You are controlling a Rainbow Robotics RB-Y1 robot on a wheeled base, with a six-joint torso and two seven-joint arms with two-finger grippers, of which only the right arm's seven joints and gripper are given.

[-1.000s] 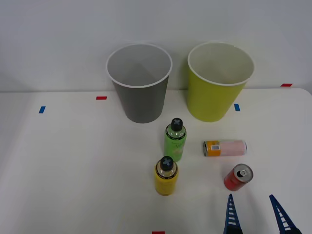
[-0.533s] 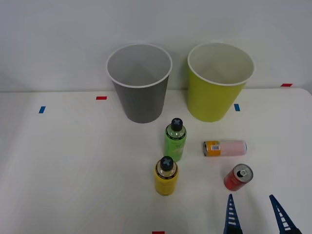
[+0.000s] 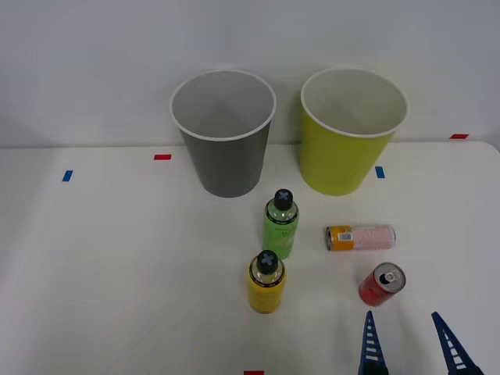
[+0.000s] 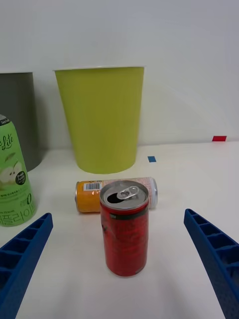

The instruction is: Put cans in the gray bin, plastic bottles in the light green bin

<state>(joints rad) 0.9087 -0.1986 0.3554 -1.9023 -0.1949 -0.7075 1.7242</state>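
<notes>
Now | wrist: claw (image 4: 119,269) open; red can (image 4: 124,228) upright btwn fingers

Blue, ribbed end effector (image 3: 412,345) fingers (image 4: 22,254)

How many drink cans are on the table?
2. The red can stands upright just ahead of the right gripper; the pink can lies on its side behind it, before the green bin.
</notes>
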